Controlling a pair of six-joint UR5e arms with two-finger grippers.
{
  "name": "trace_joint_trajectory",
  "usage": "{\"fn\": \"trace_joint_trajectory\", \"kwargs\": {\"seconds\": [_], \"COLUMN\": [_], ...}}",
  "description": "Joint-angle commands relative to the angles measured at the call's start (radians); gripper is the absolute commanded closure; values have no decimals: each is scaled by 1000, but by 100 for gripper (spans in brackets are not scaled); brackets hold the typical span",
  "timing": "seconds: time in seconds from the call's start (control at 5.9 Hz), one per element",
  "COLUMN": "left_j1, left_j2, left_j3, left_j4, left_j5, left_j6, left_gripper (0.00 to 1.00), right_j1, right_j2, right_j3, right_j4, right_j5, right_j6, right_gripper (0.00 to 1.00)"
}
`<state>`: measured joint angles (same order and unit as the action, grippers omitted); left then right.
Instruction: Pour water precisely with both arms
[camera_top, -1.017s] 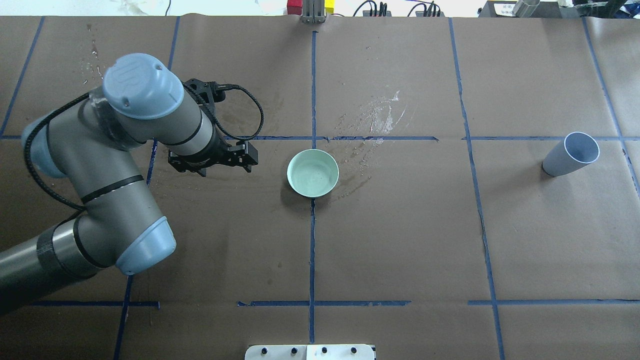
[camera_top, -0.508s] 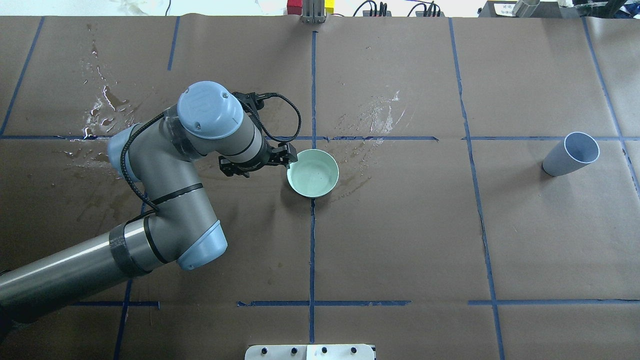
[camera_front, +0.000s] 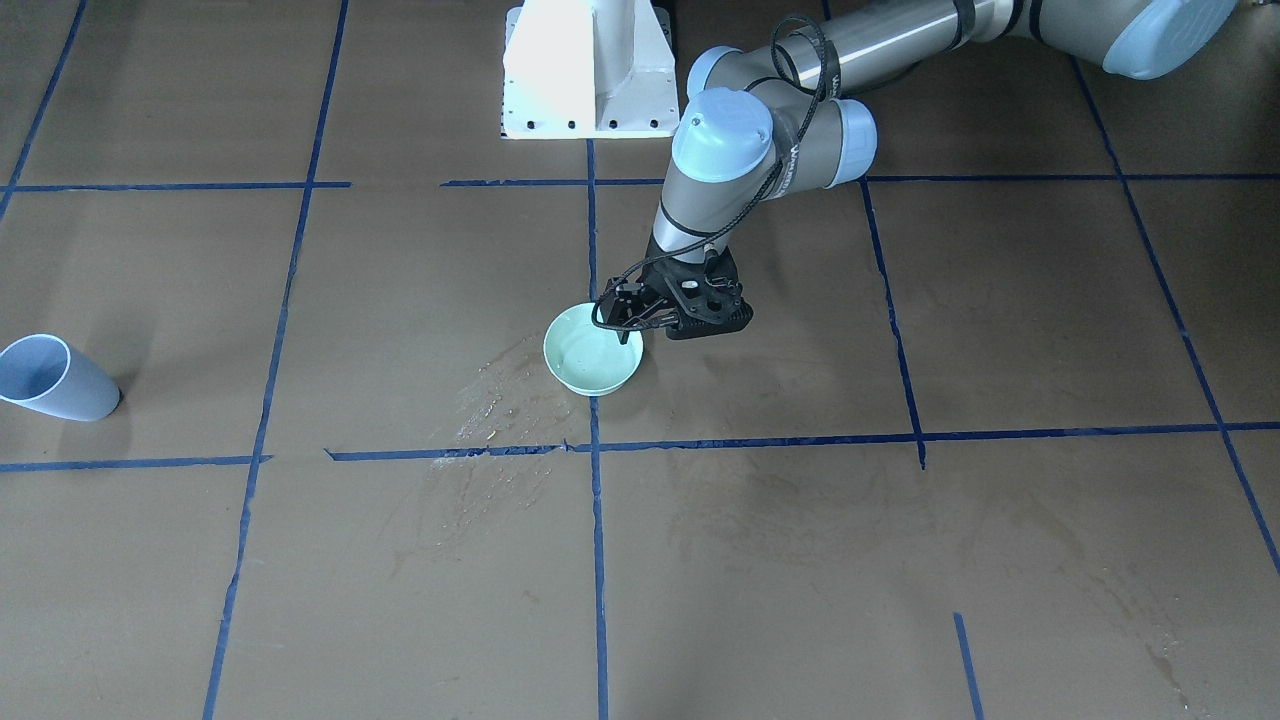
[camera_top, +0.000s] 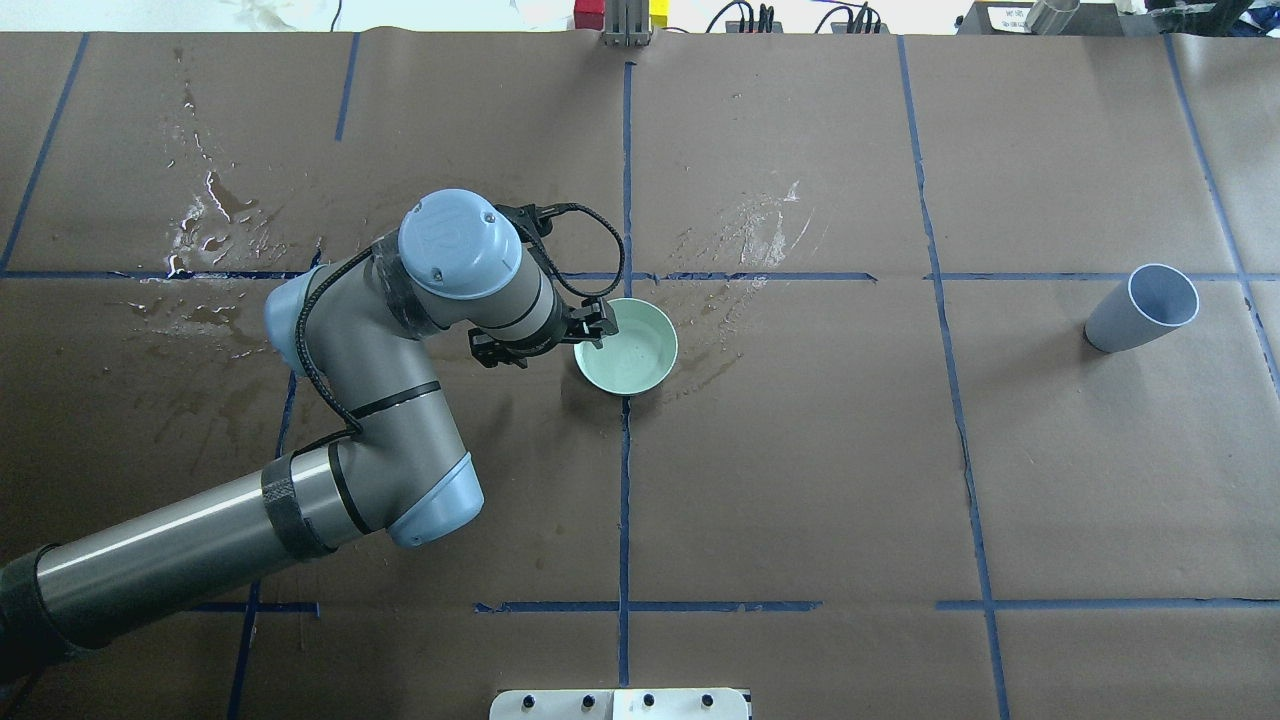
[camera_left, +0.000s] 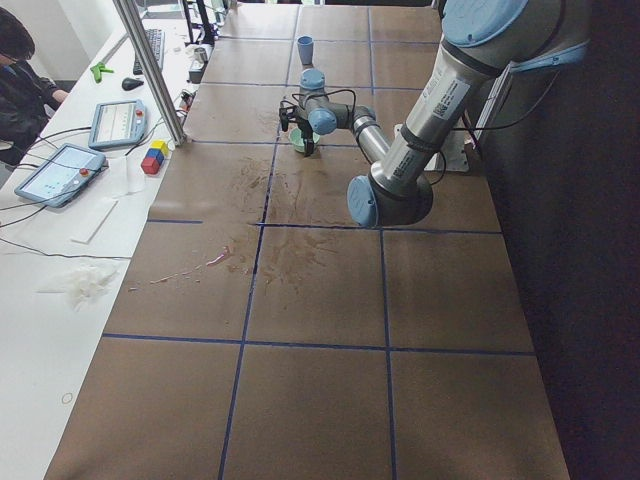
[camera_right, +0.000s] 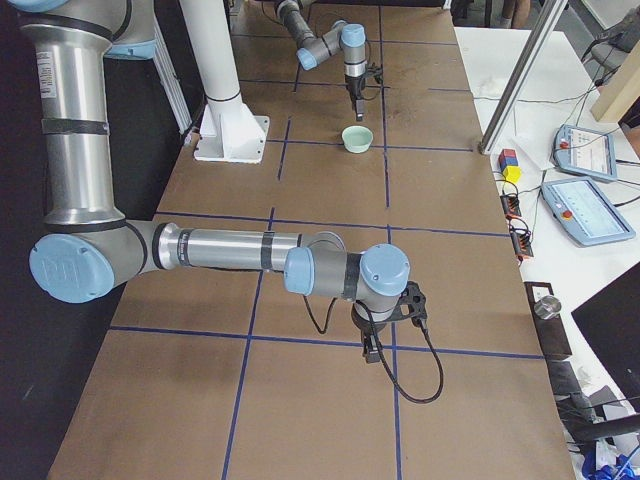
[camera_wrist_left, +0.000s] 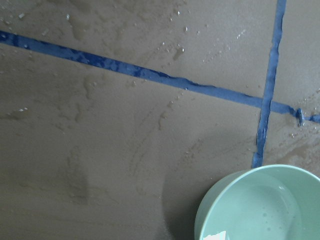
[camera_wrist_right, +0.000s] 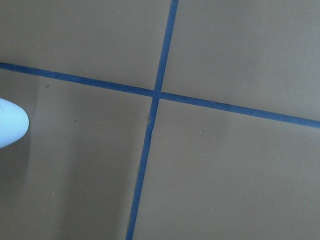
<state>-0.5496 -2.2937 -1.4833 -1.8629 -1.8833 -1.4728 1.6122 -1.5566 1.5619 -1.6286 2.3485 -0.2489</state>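
Left tool (camera_top: 598, 328), jaws parted, gripping nothing, at rim of green bowl (camera_top: 645, 352); right tool (camera_right: 370, 345) open and empty.

Matt paper (camera_top: 800, 480), glossy bowl (camera_top: 660, 378), metal left arm (camera_top: 180, 540)

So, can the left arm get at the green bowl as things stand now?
Probably yes. Its tool hangs right at the bowl's rim on the arm's side, and nothing stands between them. The cup is far off to the other side.
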Motion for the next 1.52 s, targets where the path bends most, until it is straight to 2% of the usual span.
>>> {"fn": "trace_joint_trajectory", "kwargs": {"seconds": [0.0, 0.17, 0.34, 0.68, 1.19, 1.36], "left_j1": [11, 23, 23, 23, -13, -57], "left_j2": [-10, -9, -9, -10, -6, 19], "left_j3": [46, 46, 46, 41, 15, -12], "left_j4": [-65, -65, -67, -67, -67, -64], "left_j5": [0, 0, -2, -2, -11, -75], "left_j6": [-47, -46, -43, -44, -38, -11], "left_gripper": [18, 49, 91, 100, 100, 100], "right_j1": [0, 0, 0, 0, 0, 0], "right_j2": [-2, -2, -2, -2, -3, -10], "right_j3": [1, 1, 1, 1, 1, 0], "right_j4": [1, 1, 1, 1, 1, 1], "right_j5": [0, 0, 0, 0, 0, -1], "right_j6": [-1, -1, -1, -1, -4, -4], "right_gripper": [0, 0, 0, 0, 0, 0]}}
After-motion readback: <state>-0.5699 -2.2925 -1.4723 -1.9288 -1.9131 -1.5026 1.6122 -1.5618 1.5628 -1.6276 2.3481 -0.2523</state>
